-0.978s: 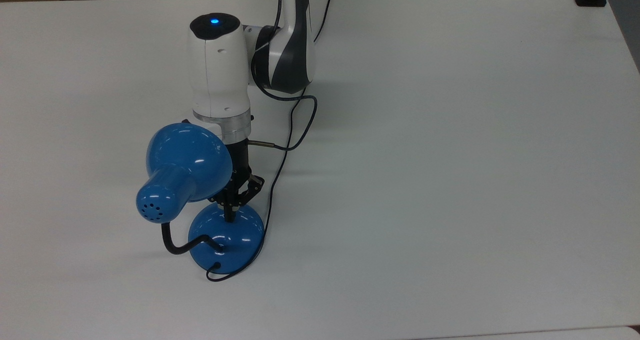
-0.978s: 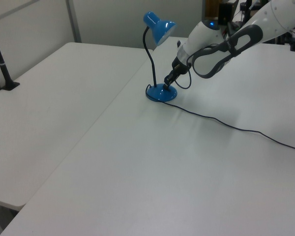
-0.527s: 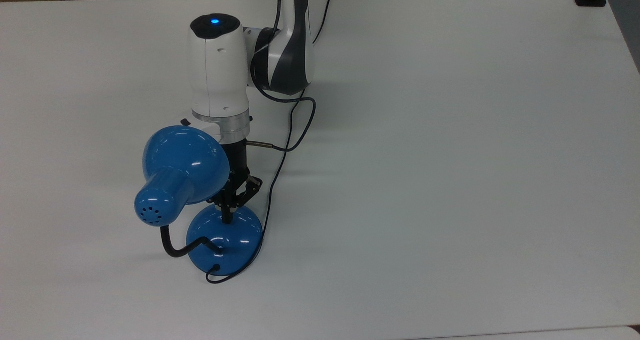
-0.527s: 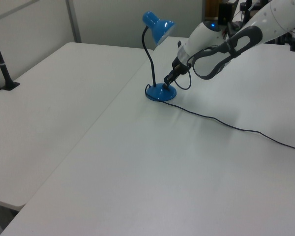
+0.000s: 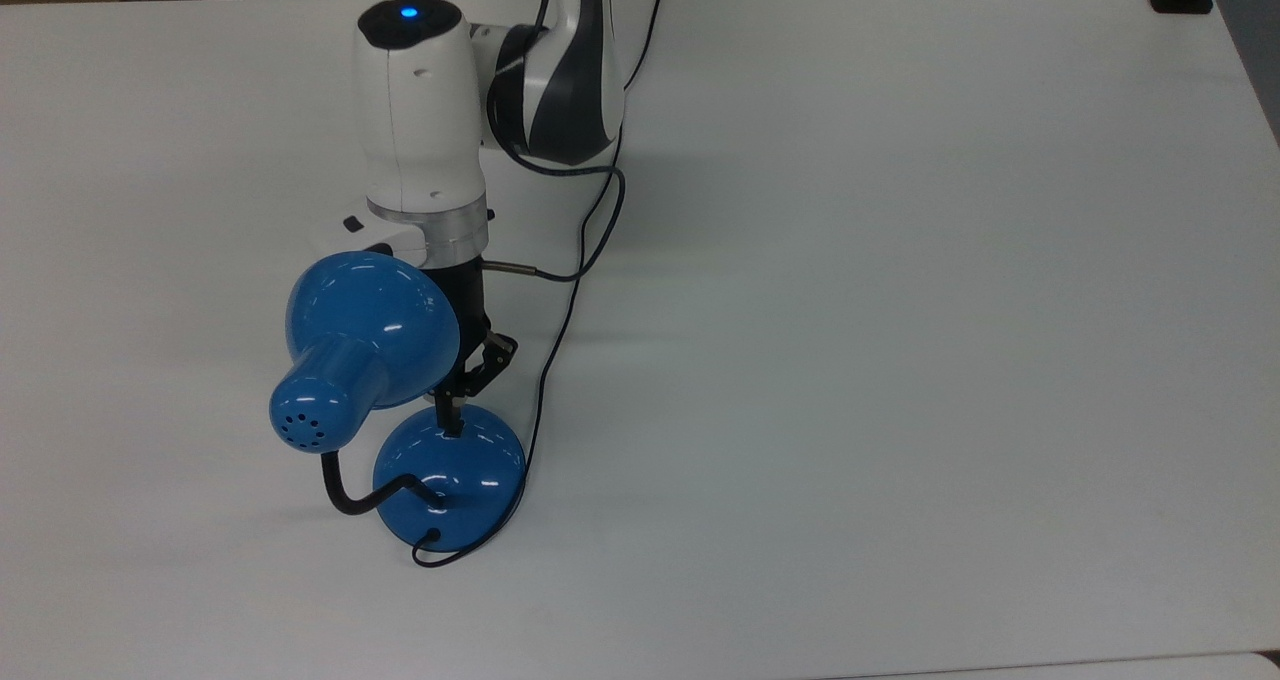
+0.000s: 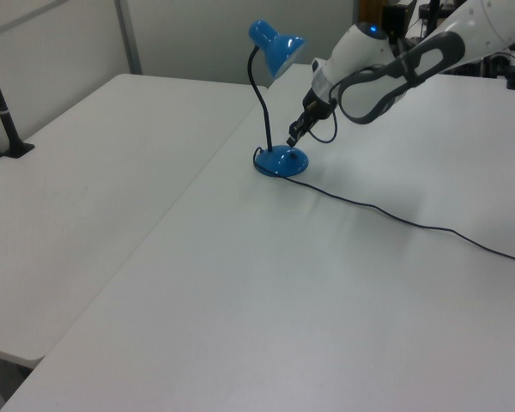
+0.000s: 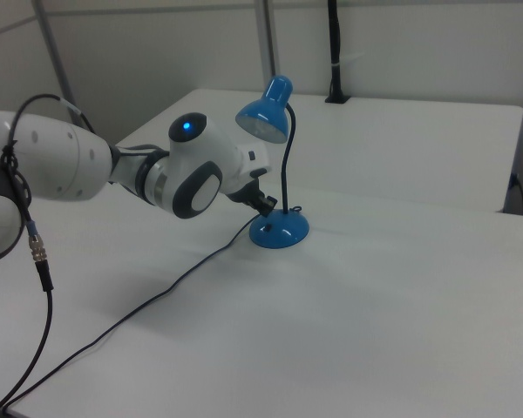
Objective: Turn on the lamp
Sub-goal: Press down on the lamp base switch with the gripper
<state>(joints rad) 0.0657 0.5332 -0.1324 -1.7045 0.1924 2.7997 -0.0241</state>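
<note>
The glossy blue lamp stands on the white table [image 5: 900, 360], with its round base [image 5: 455, 480] toward the top view's lower left. A black gooseneck [image 5: 345, 490] carries the dome shade [image 5: 370, 325] and its perforated cap [image 5: 298, 422]. My gripper [image 5: 455, 412] is shut, its fingers drawn to a point over the far edge of the base. In the left view the gripper [image 6: 293, 140] hangs a little above the base [image 6: 281, 161]. The right view shows the gripper [image 7: 273, 207] beside the neck, above the base [image 7: 279, 232]. The fingertips are just above the switch. I see no glow from the shade [image 7: 263, 117].
The lamp's thin black cord [image 5: 545, 380] runs from the base toward the table's far edge, and trails across the table [image 6: 395, 216] in the left view. The arm's own cable [image 5: 595, 230] loops beside the wrist. A black post [image 6: 4, 112] is clamped at the neighbouring table's edge.
My arm has drawn back toward the top view's upper edge and risen. The shut fingertips, pressed on the base a second ago, now sit slightly above it. The lamp shifted slightly left earlier.
</note>
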